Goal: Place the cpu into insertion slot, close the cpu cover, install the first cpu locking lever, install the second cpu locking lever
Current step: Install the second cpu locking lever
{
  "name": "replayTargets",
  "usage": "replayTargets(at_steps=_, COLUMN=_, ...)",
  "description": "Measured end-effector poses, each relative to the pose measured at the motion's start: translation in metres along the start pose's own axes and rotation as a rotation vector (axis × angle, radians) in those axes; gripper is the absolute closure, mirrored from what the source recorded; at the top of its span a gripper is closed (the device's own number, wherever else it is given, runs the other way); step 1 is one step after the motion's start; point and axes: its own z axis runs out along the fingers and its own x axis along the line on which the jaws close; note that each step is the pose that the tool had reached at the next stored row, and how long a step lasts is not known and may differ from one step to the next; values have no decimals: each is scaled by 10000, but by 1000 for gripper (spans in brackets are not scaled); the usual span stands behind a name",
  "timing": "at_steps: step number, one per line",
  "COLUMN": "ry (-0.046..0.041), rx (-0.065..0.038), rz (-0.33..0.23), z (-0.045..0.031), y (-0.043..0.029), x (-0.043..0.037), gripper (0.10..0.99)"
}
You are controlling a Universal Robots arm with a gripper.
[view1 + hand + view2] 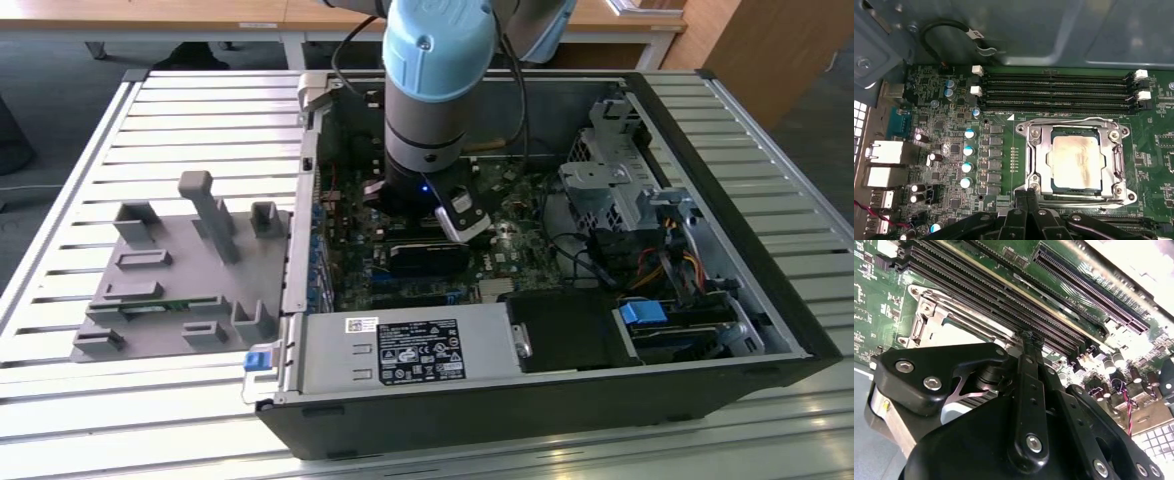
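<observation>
cpu [1076, 162] seated in insertion slot [1040, 165], cpu cover [1032, 150] down over it, gripper [1026, 192] at socket edge, fingers pressed together, apparently holding nothing

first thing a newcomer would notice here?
The big pale-blue robot arm reaching down into the open computer case on the slatted table. In the first wrist view, the tan-silver cpu sits in its socket on the green motherboard, framed by the metal cover, with the gripper at the socket's edge.

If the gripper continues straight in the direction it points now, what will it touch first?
Most likely the metal edge of the cpu cover: in the first wrist view the gripper points at the frame's near corner, with the cpu seated just beyond. Depth is unclear, so contact may already exist.
</observation>
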Motion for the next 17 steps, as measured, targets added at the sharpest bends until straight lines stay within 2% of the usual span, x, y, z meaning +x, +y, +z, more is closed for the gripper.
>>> replayTargets(at_steps=8, ry=2, rx=-70, rz=0, z=31, y=37, x=30, gripper=980)
replayTargets(at_steps=10, ry=0, rx=-123, rz=-1, z=32, y=38, x=39, gripper=980)
replayTargets(at_steps=17, ry=-1, rx=-198, rz=-3, z=-32, y=56, x=59, gripper=980)
